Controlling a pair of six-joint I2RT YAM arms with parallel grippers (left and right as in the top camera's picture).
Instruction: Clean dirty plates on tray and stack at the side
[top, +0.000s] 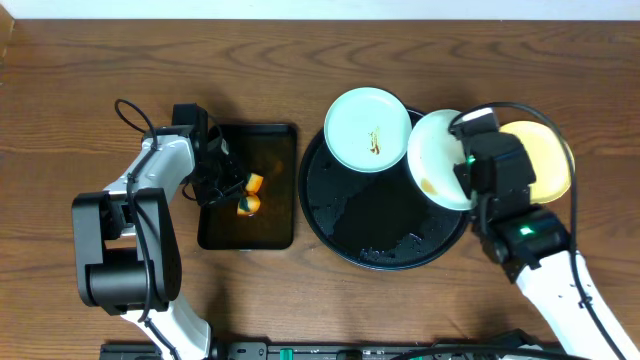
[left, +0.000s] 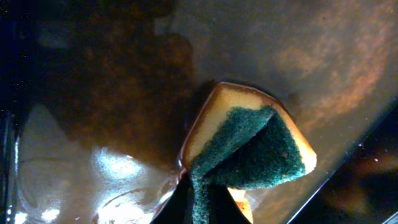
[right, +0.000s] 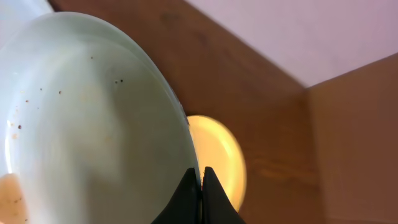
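Mint plate (right: 93, 124) rim pinched in right hand (right: 200, 186), above tray's (top: 380, 225) right edge.

My left claw (left: 202, 208) grips a sponge (left: 249, 146) of soft yellow foam with a rough green scouring face. Under it the rectangular tray (left: 298, 56) shines glossy. My right claw (right: 200, 179) pinches a smooth, glazed-looking plate (right: 93, 124), and beyond it the worktop (right: 267, 124) is matt grained wood.

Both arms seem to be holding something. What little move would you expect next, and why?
Probably the right fingers should carry the pale mint plate over to the yellow plate on the right. The right fingers pinch that plate's rim, holding it tilted over the large round glossy black tray, and a brown smear shows on it.
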